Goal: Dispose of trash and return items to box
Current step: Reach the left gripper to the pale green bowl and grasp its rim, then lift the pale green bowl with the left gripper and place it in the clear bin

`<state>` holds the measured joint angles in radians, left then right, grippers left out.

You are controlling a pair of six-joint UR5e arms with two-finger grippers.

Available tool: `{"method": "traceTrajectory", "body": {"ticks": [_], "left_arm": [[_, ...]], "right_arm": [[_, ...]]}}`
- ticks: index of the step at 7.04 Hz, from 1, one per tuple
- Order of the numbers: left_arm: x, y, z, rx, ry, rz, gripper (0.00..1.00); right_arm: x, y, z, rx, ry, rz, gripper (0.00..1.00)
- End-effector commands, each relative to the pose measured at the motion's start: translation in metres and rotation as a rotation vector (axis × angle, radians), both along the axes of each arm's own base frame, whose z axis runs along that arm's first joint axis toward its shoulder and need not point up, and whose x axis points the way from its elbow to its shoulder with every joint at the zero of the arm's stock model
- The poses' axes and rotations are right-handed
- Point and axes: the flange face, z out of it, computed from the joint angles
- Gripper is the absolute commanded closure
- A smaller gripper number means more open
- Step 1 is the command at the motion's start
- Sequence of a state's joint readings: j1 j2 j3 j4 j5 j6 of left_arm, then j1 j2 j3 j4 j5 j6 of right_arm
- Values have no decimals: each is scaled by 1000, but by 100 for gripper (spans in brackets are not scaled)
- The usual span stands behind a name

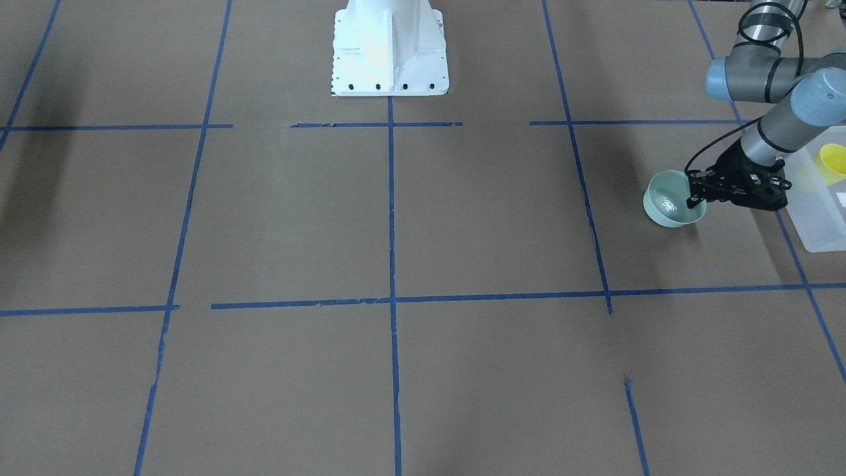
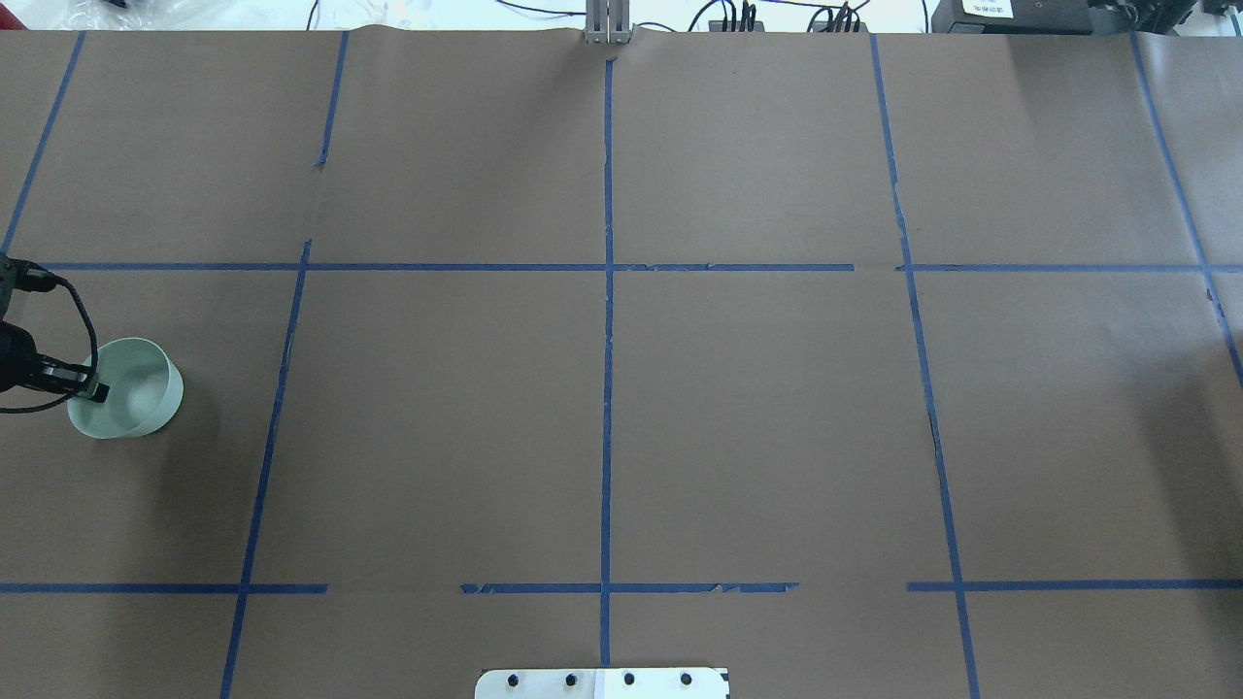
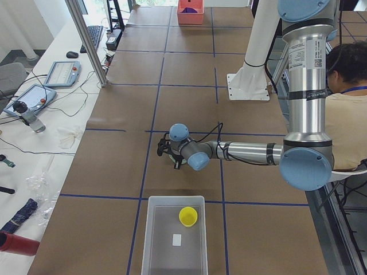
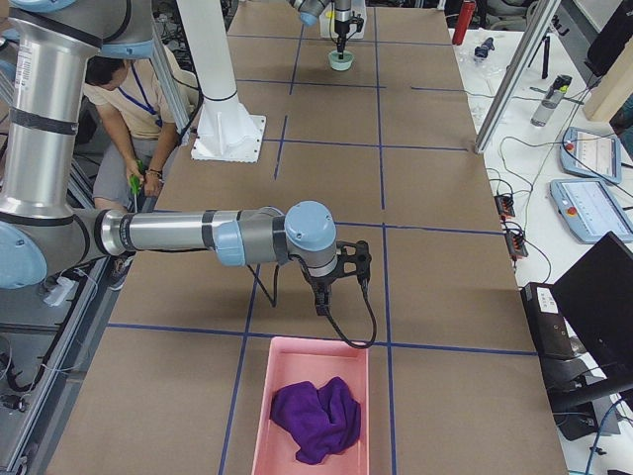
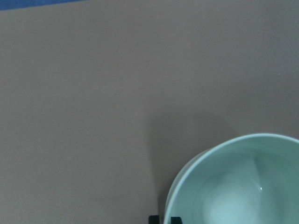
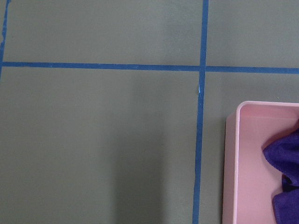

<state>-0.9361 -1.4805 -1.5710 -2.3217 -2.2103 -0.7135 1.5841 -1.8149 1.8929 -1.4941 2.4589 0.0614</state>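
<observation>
A pale green bowl (image 1: 666,210) (image 2: 141,393) stands near the table's left end. My left gripper (image 1: 694,192) (image 2: 94,390) is shut on its rim, one finger inside and one outside; the left wrist view shows the bowl (image 5: 233,186) and both fingertips at the bottom edge. The box (image 3: 157,240) (image 1: 816,225) lies just beyond the gripper, with a yellow cup (image 3: 188,216) (image 1: 834,158) and a white label (image 3: 176,239) inside. My right gripper (image 4: 326,297) hovers near a pink bin; it is open. No trash shows on the table.
The pink bin (image 4: 267,416) (image 6: 247,163) holds a purple cloth (image 4: 316,416) at the table's right end. The white robot base (image 1: 390,53) stands mid-table at the robot's edge. A person (image 3: 344,114) sits beside it. Tablets and bottles lie on a side table (image 3: 34,97).
</observation>
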Motion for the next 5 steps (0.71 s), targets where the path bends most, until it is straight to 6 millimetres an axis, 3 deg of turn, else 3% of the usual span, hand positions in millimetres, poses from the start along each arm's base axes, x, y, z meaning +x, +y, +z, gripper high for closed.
{"method": "traceTrajectory", "body": {"ticks": [1, 2, 3, 4, 5], "left_arm": [[-1, -1, -47, 42, 57, -15, 100], [-7, 10, -77, 51, 128, 23, 100], [-38, 14, -104, 80, 183, 14, 100], [-101, 11, -114, 188, 174, -57, 100], [-162, 12, -87, 338, 98, -46, 100]], "right_arm": [[0, 0, -1, 2, 0, -1, 0], [-1, 0, -6, 11, -1, -1, 0], [-1, 0, -8, 16, -1, -1, 0], [-1, 0, -8, 16, -1, -1, 0], [-1, 0, -8, 16, -1, -1, 0]]}}
